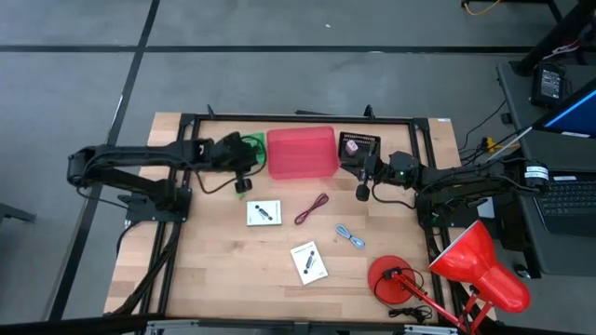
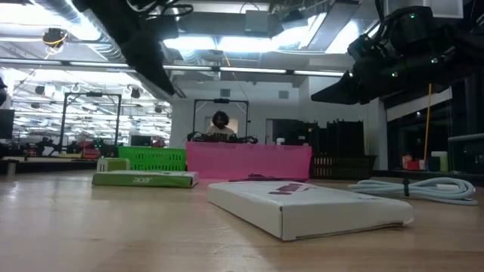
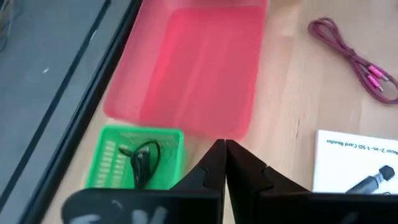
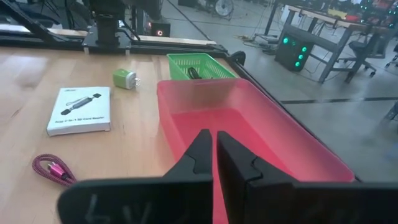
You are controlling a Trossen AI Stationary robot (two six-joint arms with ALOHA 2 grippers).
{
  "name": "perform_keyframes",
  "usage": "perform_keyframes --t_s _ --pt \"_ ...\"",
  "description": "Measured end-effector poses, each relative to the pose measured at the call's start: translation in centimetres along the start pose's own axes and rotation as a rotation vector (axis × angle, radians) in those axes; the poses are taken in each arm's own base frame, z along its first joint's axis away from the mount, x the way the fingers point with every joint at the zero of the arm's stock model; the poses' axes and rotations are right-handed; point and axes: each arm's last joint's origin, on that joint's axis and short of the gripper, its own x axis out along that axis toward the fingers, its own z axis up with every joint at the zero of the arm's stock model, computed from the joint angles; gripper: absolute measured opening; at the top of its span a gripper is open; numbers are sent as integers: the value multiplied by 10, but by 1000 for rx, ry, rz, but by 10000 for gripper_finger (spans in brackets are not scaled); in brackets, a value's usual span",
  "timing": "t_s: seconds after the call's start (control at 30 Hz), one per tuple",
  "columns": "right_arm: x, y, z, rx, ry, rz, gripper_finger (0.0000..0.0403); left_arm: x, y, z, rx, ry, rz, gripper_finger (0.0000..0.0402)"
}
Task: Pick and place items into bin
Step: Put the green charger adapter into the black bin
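Both jaw pairs are pressed together on nothing: left gripper (image 3: 224, 163) hovers between the green basket (image 3: 138, 157) and the red bin (image 3: 186, 68), right gripper (image 4: 214, 155) hangs at the bin's other end. Items left on the table in the high view: one white box (image 1: 264, 213) just left of center, a second box (image 1: 308, 262) lower center, red cord (image 1: 311, 209) at center, pale blue cord (image 1: 350, 237) to its lower right. A small green plug (image 4: 125, 78) sits near the basket in the right wrist view. Judgement: the boxes look light, stiff cardboard, smooth-faced and lying flat, so I'd pinch across the short edges, fingers skimming the wood. Cords are limp and light; best grabbed at the bunched middle of the coil, where strands overlap, not at a loose end that would trail.
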Motion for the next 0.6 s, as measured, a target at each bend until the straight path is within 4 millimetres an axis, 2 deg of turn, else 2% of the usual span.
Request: perform_keyframes --t_s 0.23,0.37,0.6 --pt "0 1 -4 79 41 4 7 -2 -29 -17 -22 65 -24 3" --pt "0 1 -9 91 87 8 7 -5 -42 -29 -100 132 -47 3" --pt "3 2 -13 106 112 10 7 -8 -49 -46 -198 208 62 7"
